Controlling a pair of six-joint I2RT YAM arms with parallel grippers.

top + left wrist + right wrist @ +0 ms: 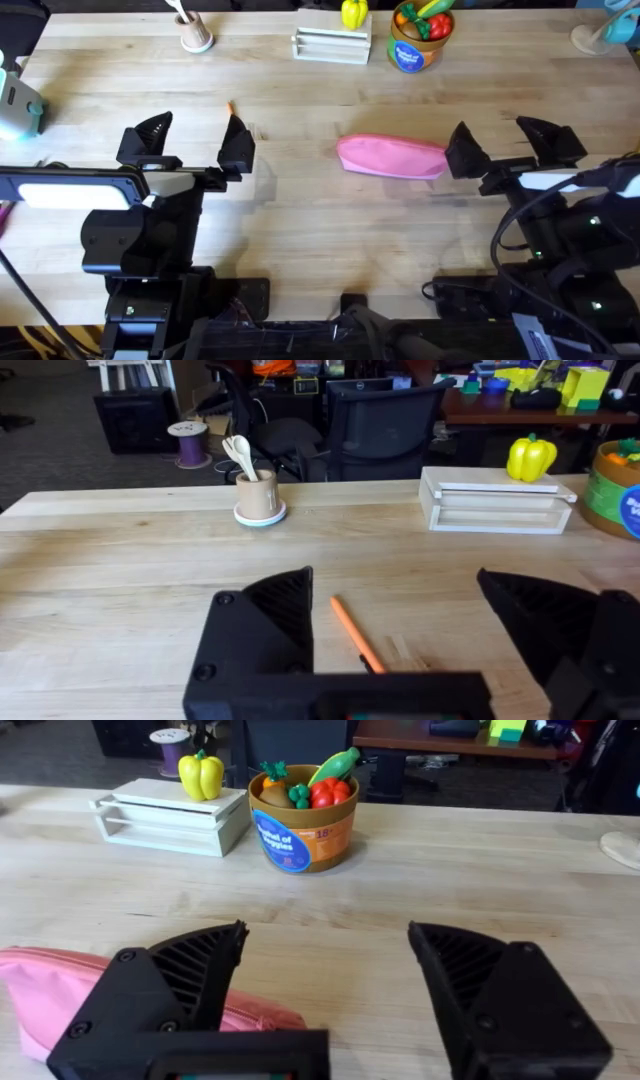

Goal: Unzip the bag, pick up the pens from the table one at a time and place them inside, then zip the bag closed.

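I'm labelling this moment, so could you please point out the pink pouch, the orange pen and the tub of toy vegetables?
pink pouch point(392, 157), overhead view, middle of its fabric body
orange pen point(352, 630), left wrist view, mid-shaft
tub of toy vegetables point(300, 828), right wrist view, its labelled side wall

The overhead camera looks down and forward over the bench point(300, 215) from above the arm bases (6 o'clock edge). Each wrist camera sits low, facing across the bench toward 12 o'clock. All three views share the white rack point(331, 45) point(495, 500) point(170, 815).
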